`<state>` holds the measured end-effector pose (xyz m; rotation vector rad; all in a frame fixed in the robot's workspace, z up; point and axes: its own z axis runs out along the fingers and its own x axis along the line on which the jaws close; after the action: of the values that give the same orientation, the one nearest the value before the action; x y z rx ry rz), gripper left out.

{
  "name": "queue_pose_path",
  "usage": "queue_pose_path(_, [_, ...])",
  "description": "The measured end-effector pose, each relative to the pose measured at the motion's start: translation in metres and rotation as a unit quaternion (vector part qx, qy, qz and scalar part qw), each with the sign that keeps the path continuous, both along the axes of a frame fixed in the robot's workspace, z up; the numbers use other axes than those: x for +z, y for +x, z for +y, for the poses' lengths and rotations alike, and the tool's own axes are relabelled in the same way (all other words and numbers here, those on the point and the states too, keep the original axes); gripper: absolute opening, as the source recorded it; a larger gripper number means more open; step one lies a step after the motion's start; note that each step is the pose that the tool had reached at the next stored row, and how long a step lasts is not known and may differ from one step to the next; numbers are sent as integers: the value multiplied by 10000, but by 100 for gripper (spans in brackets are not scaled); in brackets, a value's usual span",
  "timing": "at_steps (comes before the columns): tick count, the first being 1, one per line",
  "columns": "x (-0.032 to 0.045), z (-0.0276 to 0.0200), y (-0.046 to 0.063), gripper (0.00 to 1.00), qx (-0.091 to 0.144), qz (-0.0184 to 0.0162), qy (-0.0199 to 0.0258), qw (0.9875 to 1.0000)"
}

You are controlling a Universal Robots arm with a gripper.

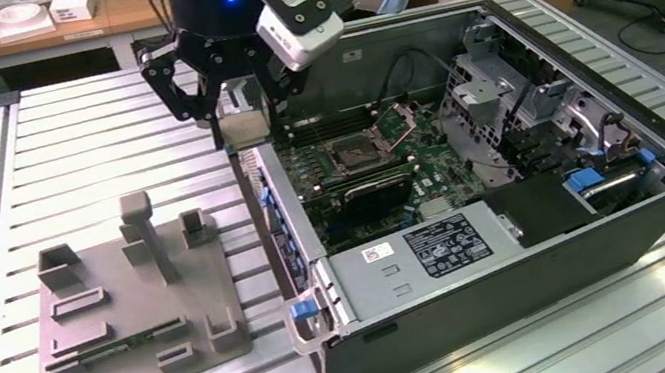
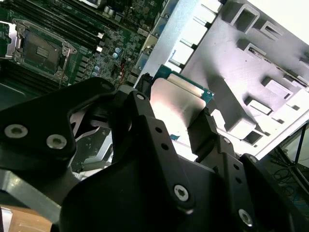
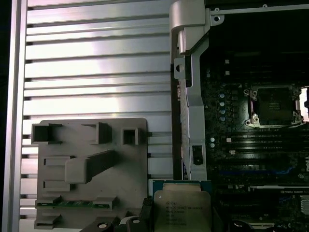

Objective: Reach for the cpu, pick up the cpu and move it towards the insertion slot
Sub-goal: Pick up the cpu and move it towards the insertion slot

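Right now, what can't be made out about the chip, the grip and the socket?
- The cpu: its near part is hidden by the gripper in the second wrist view.
- The cpu's lower edge is cut off in the first wrist view.
- The insertion slot: its contacts are too small in the exterior view.

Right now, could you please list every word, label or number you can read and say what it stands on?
None can be read.
Print on the cpu, held in the gripper: too blurred.
White and black labels on the computer case: too small.
Print on the circuit board: too small.
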<state>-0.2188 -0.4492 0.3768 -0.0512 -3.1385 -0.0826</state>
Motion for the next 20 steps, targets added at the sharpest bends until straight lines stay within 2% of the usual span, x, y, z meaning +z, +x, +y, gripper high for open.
queue_pose_path(10, [-8, 5, 149, 55, 0, 0, 0, 10000])
queue_pose_path(20, [-14, 10, 238, 55, 0, 0, 0, 10000])
